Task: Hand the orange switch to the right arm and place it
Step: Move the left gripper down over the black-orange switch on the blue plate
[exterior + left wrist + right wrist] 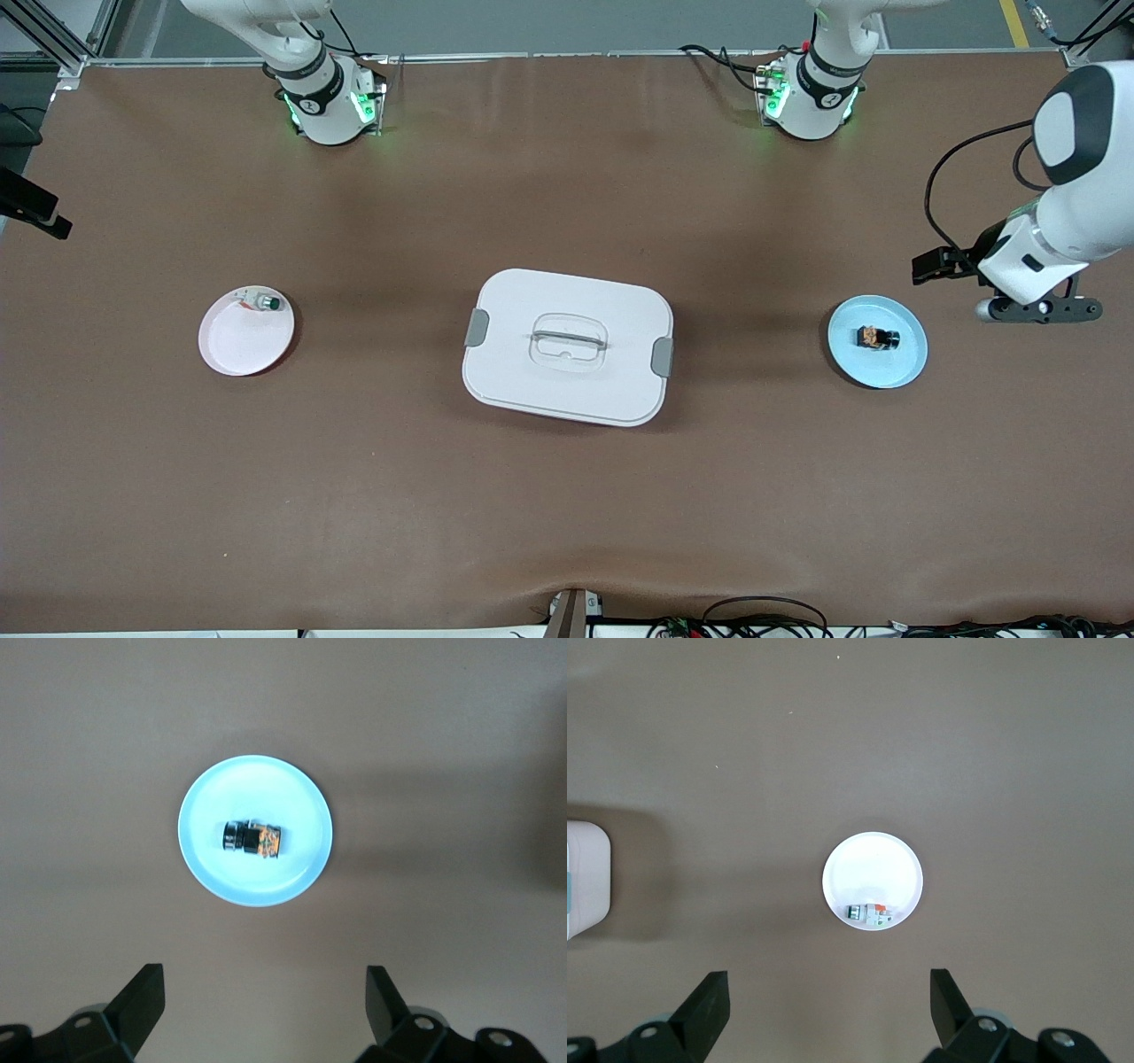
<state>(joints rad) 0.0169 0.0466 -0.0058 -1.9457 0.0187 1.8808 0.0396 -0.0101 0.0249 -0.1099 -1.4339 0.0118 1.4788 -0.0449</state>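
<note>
Your brown surface (567, 496) carries a closed white box (568, 346) mid-way. The orange switch (877, 337) lies on a blue plate (912, 354), just beside the raised left claw (1036, 309).

From the left wrist, the spread claw (264, 1010) frames the tiny switch (252, 840); it may slip aside.

The right claw (828, 1010), spread, waits above a white plate (873, 870).

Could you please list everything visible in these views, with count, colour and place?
orange switch: one, black with orange patch, lying on the blue plate.
blue plate: one, light blue, toward the left arm's end of the table.
green-capped part: one, white-silver with green, at the white plate's rim.
white plate: one, toward the right arm's end.
lidded box: one, white with grey latches, mid-table between the plates.
table: one, brown.
left gripper: jaws open, over the table beside the blue plate.
right gripper: jaws open, above the table near the white plate.
</note>
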